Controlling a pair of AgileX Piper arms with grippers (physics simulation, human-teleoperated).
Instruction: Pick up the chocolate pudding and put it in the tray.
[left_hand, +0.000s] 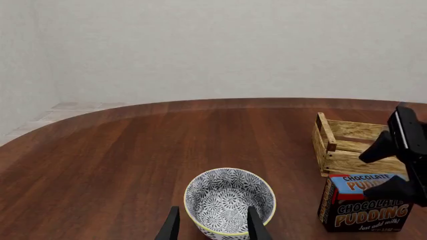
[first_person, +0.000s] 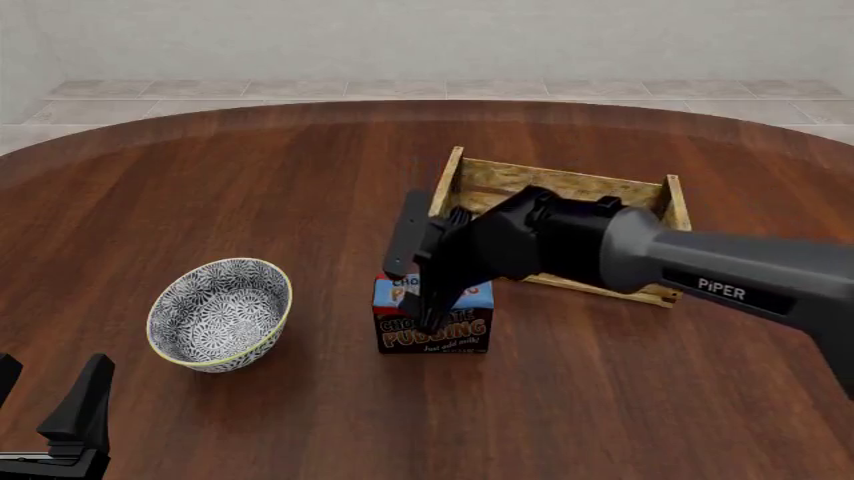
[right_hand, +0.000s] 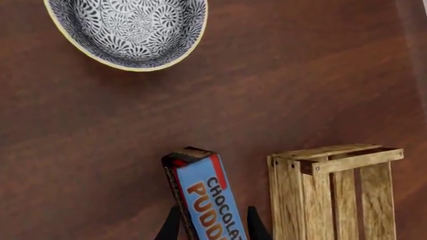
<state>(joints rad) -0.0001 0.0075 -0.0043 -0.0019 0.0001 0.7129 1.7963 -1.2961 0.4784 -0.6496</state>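
The chocolate pudding (first_person: 447, 328) stands upright on the table just in front of the wooden tray (first_person: 651, 210), a carton with a blue top and dark brown front. My right gripper (first_person: 424, 287) reaches down over it, open, with one finger on each side of the carton; the right wrist view shows the chocolate pudding (right_hand: 208, 197) between the fingertips (right_hand: 172, 226). From the left wrist view the chocolate pudding (left_hand: 363, 212) sits beside the tray (left_hand: 343, 150), with the right gripper (left_hand: 388, 168) above it. My left gripper (first_person: 48, 398) is open near the front left edge, holding nothing.
A blue-white patterned bowl (first_person: 220, 312) sits left of the carton, between the two arms, and the left gripper (left_hand: 213, 227) points at this bowl (left_hand: 229, 200). The right arm's grey link (first_person: 721, 265) crosses above the tray's near side.
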